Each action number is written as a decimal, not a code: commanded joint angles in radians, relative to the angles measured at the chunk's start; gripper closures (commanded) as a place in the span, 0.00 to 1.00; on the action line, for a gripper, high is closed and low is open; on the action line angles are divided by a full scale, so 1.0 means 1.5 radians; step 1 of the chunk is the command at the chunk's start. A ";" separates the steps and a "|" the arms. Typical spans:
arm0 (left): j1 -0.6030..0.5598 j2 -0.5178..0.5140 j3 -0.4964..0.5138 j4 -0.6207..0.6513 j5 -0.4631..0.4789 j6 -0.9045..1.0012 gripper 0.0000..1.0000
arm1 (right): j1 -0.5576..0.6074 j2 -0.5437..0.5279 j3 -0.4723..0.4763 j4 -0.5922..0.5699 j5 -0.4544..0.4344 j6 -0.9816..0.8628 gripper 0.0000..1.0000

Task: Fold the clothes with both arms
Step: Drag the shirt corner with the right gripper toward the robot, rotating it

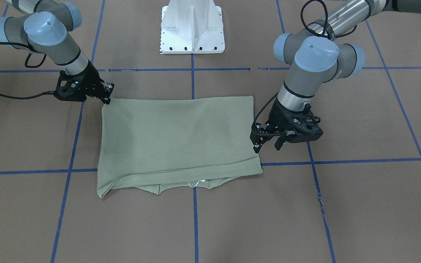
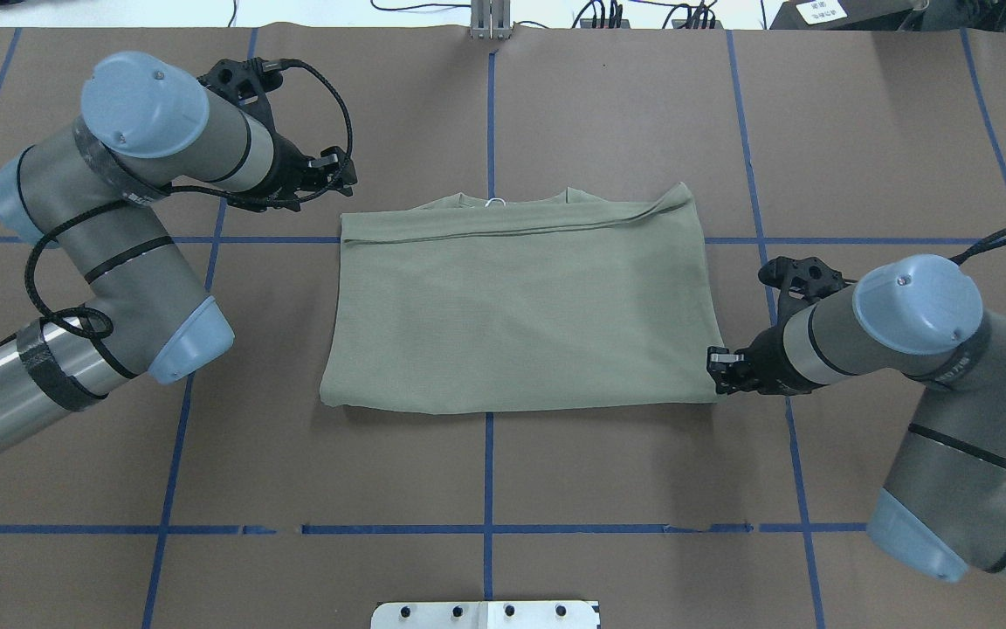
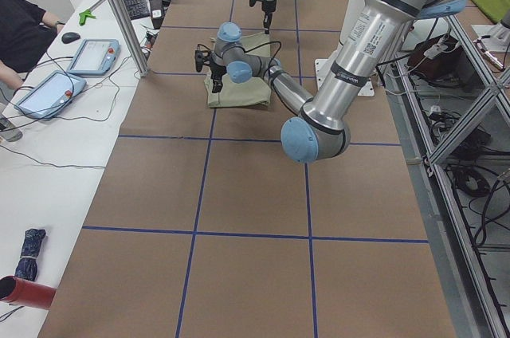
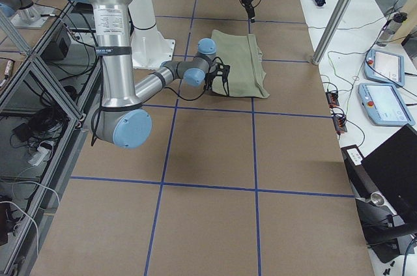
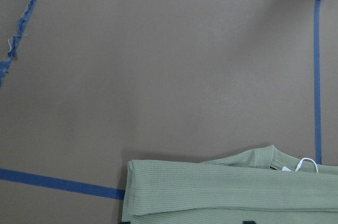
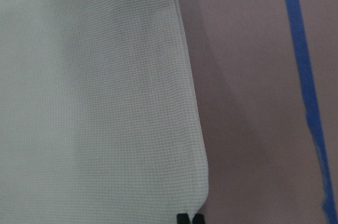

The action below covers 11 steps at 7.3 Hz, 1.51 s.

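Observation:
The pale sage-green shirt [image 2: 520, 314] lies flat mid-table, folded into a rectangle, with its collar and white tag loop [image 2: 494, 203] at the far edge. It also shows in the front view [image 1: 177, 135]. My left gripper [image 1: 267, 146] is open and empty, just off the shirt's far left corner; it also shows in the overhead view [image 2: 341, 175]. My right gripper [image 2: 714, 374] is at the shirt's near right corner. In the right wrist view its fingertips [image 6: 189, 217] are together on the cloth's corner [image 6: 95, 102].
The brown table [image 2: 503, 472] is marked with blue tape lines. The white pedestal base [image 1: 192, 29] stands at the robot's side. A side bench with tablets [image 3: 92, 55] and a seated person runs along the far edge.

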 commanded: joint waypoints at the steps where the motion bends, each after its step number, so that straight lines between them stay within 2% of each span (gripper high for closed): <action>1: 0.001 -0.001 -0.004 0.000 0.001 -0.001 0.25 | -0.073 -0.128 0.114 0.001 0.001 0.000 1.00; 3: 0.007 0.011 -0.006 0.000 0.021 -0.002 0.25 | -0.198 -0.244 0.197 0.002 0.014 0.002 1.00; 5: 0.012 0.012 -0.012 0.000 0.024 -0.002 0.25 | -0.324 -0.249 0.224 0.003 0.028 0.089 1.00; 6: 0.013 0.012 -0.021 0.000 0.023 -0.002 0.24 | -0.355 -0.244 0.225 0.003 0.023 0.104 0.01; 8: 0.040 0.013 -0.030 0.001 0.018 -0.003 0.22 | -0.313 -0.226 0.228 0.004 0.022 0.105 0.00; 10: 0.127 0.038 -0.083 0.001 0.014 -0.079 0.20 | -0.168 -0.165 0.226 0.004 0.022 0.105 0.00; 11: 0.176 0.046 -0.112 0.002 0.014 -0.143 0.16 | -0.105 -0.136 0.216 0.004 0.021 0.104 0.00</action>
